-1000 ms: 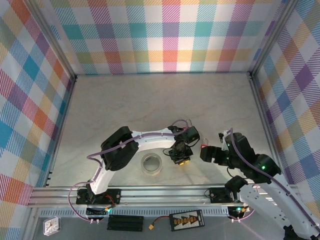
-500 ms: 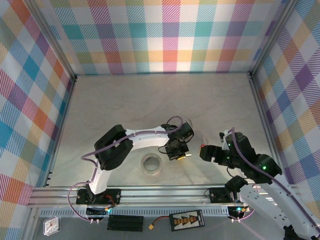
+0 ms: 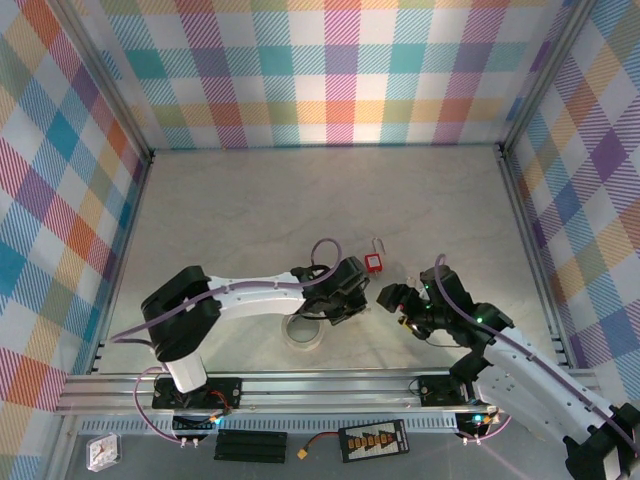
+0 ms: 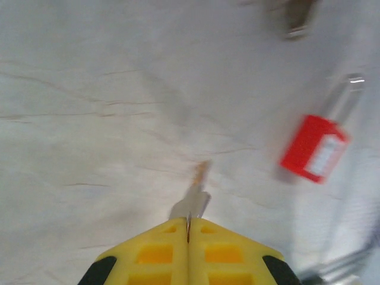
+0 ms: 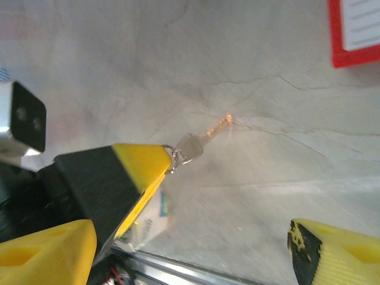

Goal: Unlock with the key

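Red padlock, marbled table, plaid walls

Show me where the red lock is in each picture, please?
Top external: the red padlock lies near the picture's middle, slightly right.
Left wrist: the padlock sits at the right side, halfway down.
Right wrist: a corner of the padlock pokes in at the top right.
Shared landmark: the key sticking out of the shut left gripper, also seen mid-picture in the right wrist view.
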`<action>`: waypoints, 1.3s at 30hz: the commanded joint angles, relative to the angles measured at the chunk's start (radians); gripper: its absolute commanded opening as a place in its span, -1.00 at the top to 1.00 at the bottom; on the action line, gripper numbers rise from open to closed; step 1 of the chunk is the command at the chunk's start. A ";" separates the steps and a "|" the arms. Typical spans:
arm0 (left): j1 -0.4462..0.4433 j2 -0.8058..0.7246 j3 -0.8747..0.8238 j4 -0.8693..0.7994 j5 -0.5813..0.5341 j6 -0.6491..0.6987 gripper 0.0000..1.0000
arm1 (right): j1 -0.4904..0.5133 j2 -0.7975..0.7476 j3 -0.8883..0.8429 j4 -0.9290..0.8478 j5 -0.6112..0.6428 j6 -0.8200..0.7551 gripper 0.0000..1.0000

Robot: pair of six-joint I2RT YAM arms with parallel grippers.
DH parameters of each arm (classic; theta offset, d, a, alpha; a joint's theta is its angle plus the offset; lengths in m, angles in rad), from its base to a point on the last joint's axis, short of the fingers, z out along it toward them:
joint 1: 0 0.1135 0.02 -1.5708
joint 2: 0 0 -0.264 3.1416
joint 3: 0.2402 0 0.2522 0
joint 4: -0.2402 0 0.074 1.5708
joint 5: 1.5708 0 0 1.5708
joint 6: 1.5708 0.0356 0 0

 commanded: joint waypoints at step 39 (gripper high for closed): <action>-0.120 -0.126 -0.243 0.747 -0.120 0.138 1.00 | -0.188 0.200 -0.216 0.792 -0.164 0.470 -0.41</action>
